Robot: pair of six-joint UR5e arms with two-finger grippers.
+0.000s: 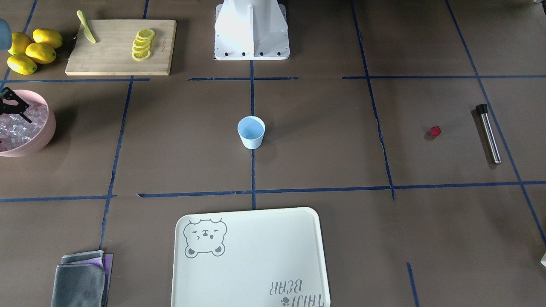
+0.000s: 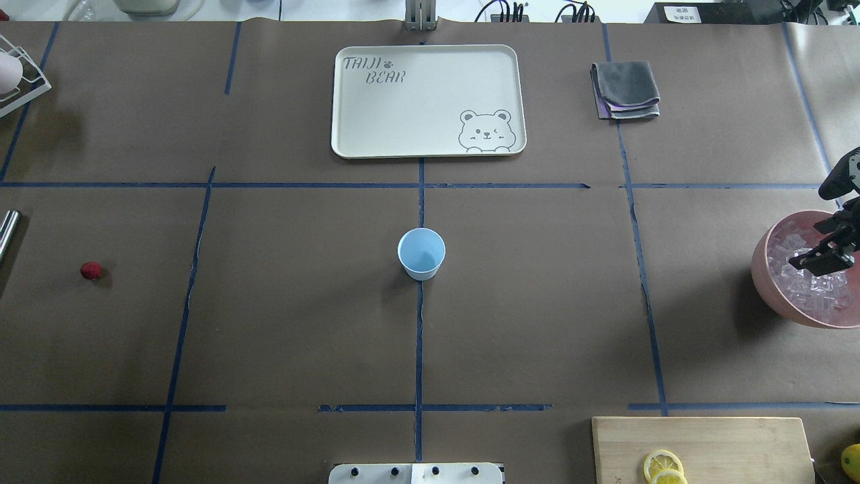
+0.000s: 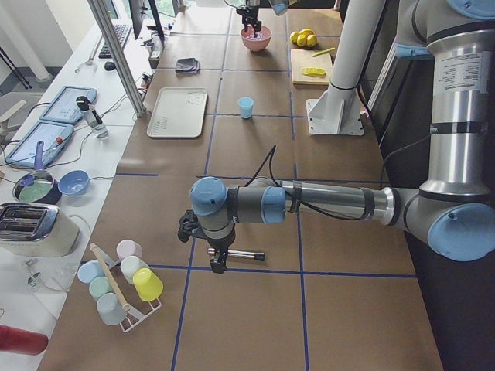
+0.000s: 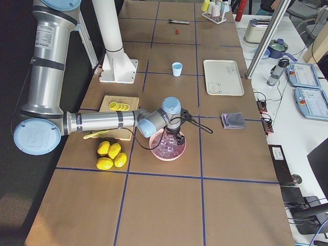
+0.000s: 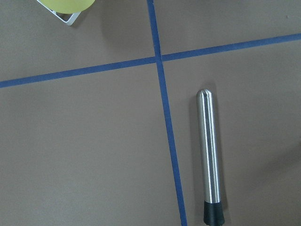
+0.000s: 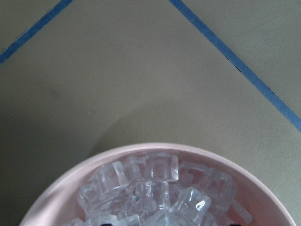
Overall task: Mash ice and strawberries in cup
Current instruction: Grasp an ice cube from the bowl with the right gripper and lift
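Observation:
The light blue cup [image 1: 251,132] stands upright and empty at the table's middle; it also shows in the overhead view [image 2: 421,253]. The strawberry [image 1: 434,131], a small dark red piece, lies alone on the robot's left side [image 2: 91,270]. The ice [image 6: 155,188] fills a pink bowl [image 2: 762,282] on the robot's right. My right gripper [image 2: 821,263] hangs over the ice, jaws apart, holding nothing. My left gripper [image 3: 216,265] hovers over a steel muddler [image 5: 209,150] lying on the table; I cannot tell whether it is open.
A cream bear tray [image 2: 416,114] lies beyond the cup, with a folded grey cloth [image 2: 625,87] beside it. A cutting board [image 1: 111,55] holds lemon slices and a knife, with whole lemons [image 1: 32,51] next to it. A rack of cups [image 3: 120,282] stands near my left gripper.

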